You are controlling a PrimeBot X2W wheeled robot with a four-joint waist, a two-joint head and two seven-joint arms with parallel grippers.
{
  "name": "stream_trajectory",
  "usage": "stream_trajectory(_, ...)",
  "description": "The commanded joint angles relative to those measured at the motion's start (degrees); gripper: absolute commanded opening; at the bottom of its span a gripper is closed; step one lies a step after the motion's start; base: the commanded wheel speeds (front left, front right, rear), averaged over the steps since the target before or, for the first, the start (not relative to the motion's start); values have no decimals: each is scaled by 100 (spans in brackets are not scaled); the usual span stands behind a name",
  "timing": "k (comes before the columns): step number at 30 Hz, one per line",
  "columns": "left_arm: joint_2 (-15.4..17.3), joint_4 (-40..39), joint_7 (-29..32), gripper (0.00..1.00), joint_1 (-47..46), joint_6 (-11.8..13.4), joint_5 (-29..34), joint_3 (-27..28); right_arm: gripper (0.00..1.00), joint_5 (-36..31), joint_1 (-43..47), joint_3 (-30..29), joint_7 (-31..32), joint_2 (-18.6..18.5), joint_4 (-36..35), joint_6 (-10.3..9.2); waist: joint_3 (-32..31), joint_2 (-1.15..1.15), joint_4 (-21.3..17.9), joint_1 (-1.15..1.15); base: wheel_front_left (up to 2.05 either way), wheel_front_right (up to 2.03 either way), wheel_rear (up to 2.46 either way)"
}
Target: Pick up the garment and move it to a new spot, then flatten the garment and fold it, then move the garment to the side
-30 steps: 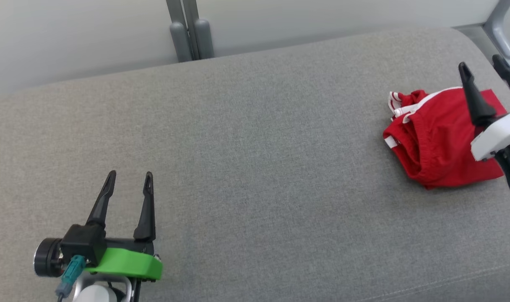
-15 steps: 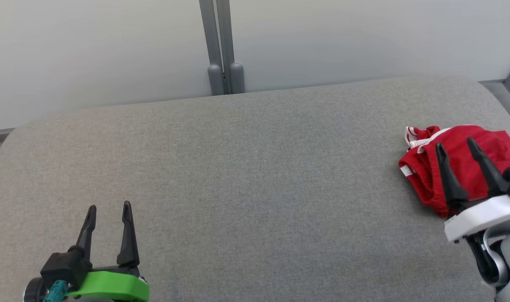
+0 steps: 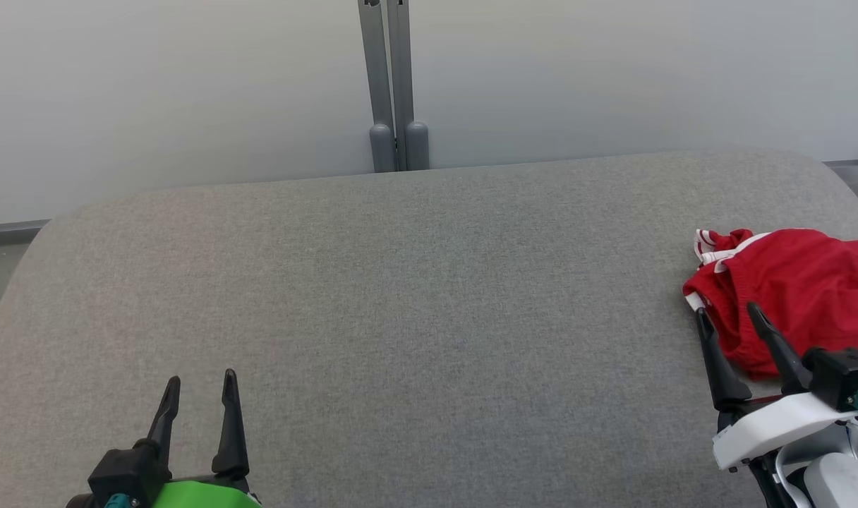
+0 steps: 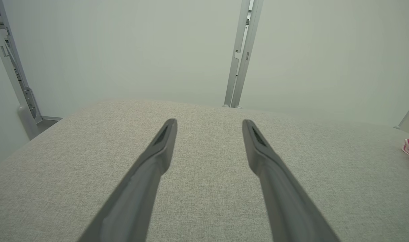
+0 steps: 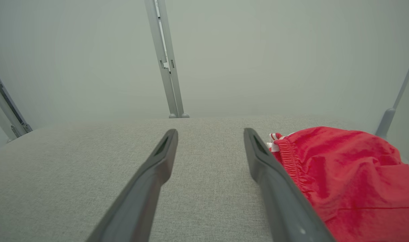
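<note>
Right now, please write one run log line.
garment: lying far right | left end effector: open, empty | right end effector: open, near garment

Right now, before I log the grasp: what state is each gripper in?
Left gripper: open, holding nothing.
Right gripper: open, holding nothing, beside the red shorts.

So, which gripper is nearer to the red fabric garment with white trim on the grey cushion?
The right. The right gripper, open, is at the near left edge of the red fabric garment. The left gripper, also open, is far to its left across the grey cushion.
</note>
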Motion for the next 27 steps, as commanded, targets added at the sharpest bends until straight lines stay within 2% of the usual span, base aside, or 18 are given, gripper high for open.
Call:
stream_trajectory(1,-19,2,-15,100,73,-29,36,25,100,-36,69,-1,-12,25,-37,-5,0,0,4,0,0,0,0)
stream_trajectory(17,-68,151,-15,100,1,-99,138,87,100,-31,-22,132,-12,27,66,-5,-20,0,-23,0,0,0,0)
stream_trajectory(18,-69,148,0,0,5,-79,107,69,0,-28,-9,129,0,40,60,0,-21,0,-23,0,0,0,0)
stream_trajectory(23,-101,396,50,0,55,-82,62,68,0,26,156,181,27,197,251,0,-21,0,-26,0,0,0,0)
stream_trajectory(27,-100,427,197,0,-39,-96,-364,142,0,405,126,87,147,269,240,0,-9,0,-29,0,0,0,0)
